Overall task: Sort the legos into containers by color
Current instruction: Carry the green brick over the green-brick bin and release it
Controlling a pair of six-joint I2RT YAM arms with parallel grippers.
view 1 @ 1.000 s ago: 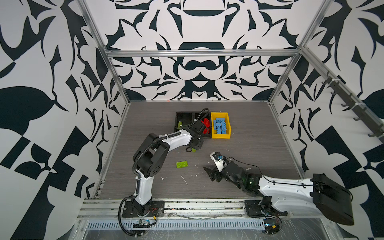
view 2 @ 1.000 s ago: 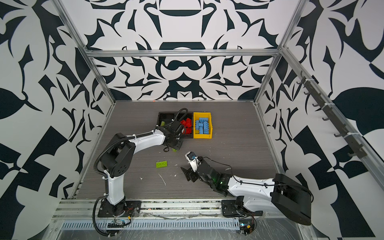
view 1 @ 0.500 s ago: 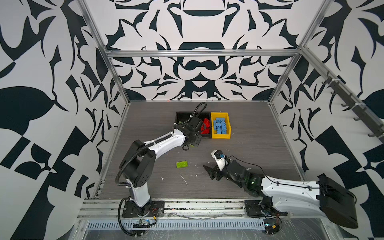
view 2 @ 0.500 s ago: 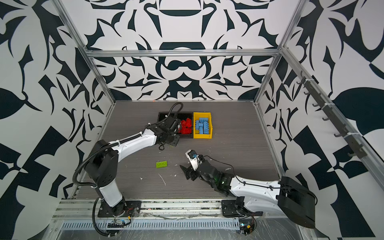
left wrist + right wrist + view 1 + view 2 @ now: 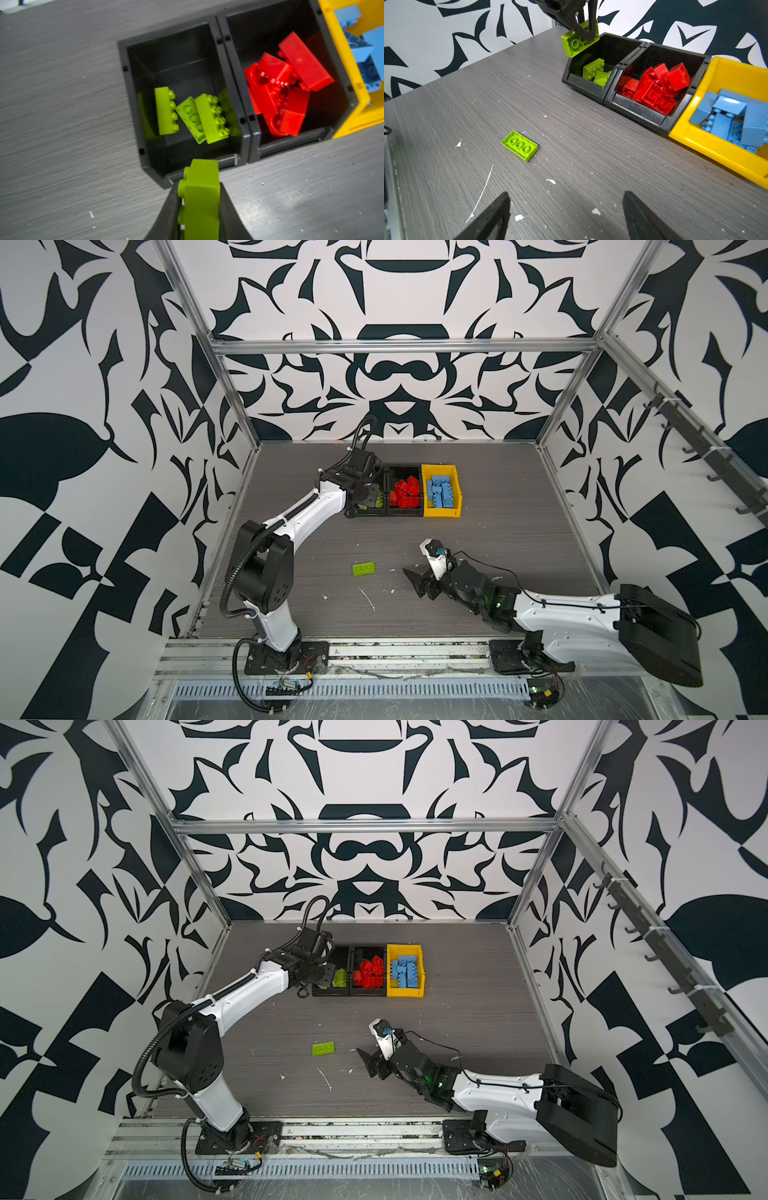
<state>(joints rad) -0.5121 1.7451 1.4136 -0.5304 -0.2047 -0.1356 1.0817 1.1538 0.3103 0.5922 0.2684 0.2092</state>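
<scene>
Lime green legos (image 5: 212, 118), three of them, lie in the left black bin (image 5: 133, 93). A heap of red legos (image 5: 291, 83) fills the middle black bin (image 5: 639, 112) joined to it, and light blue legos (image 5: 726, 116) sit in the yellow bin (image 5: 716, 145) just beside that. The left claw (image 5: 198, 187) is clenched on another lime green brick (image 5: 200, 207), pinching its flat sides with the studs facing sideways. That brick hangs tilted above the outer edge of the left black bin, clear of the pieces inside. One loose lime green brick (image 5: 519, 145) lies alone on the table (image 5: 591, 145), underside up, well apart from the bins. The right claw (image 5: 565, 195) is low over the table near that loose brick, its jaws spread wide with nothing between them.
</scene>
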